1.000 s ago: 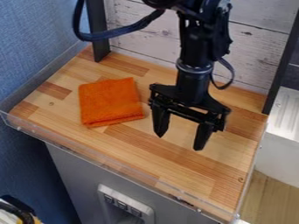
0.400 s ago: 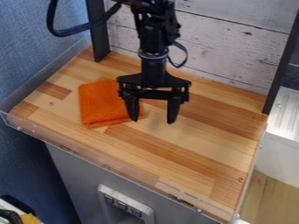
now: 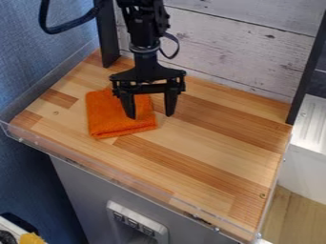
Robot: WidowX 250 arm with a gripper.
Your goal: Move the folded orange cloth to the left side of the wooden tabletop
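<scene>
A folded orange cloth lies flat on the left part of the wooden worktop, its folded layers visible along the front edge. Over its right side hangs the black pincer, its two fingers spread well apart and pointing down, with nothing between them; one finger overlaps the cloth in the view, the other is just beyond its right edge. Whether either touches the cloth, I cannot tell. The worktop is made of light and darker brown wood strips, with a clear raised strip along its front edge and small round marks in the wood. Behind stands a panel of whitewashed planks between two dark uprights, the left upright and the right upright. A blue textured wall is at the left. Below the worktop is a grey front with a white switch panel; at the right are a white ribbed surface and pale wood flooring.
</scene>
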